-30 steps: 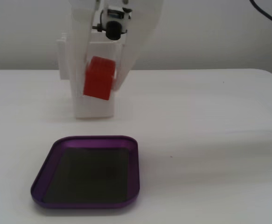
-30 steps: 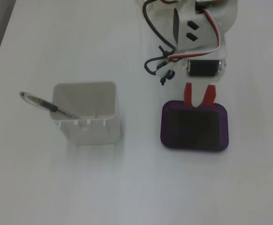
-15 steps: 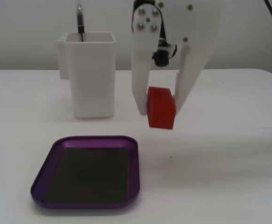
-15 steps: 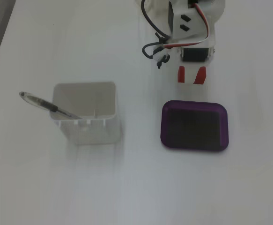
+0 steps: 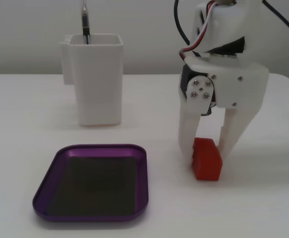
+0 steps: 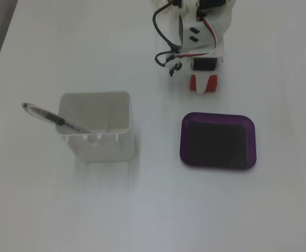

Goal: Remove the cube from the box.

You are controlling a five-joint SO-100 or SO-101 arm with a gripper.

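Note:
The small red cube [image 5: 207, 159] rests on the white table, just right of the purple box [image 5: 92, 147] in a fixed view and outside it. The box's dark bottom holds nothing. My white gripper [image 5: 206, 151] stands upright over the cube, with one finger against each side of it and the tips near the table. In the fixed view from above, the cube [image 6: 193, 83] shows as red patches on either side of a white finger of the gripper [image 6: 203, 86], just beyond the box's [image 6: 218, 116] far rim.
A tall white square container [image 5: 95, 79] with a pen [image 5: 85, 22] in it stands behind the box, and shows to its left in the fixed view from above [image 6: 97, 128]. The arm's cables [image 6: 166, 50] hang beside the gripper.

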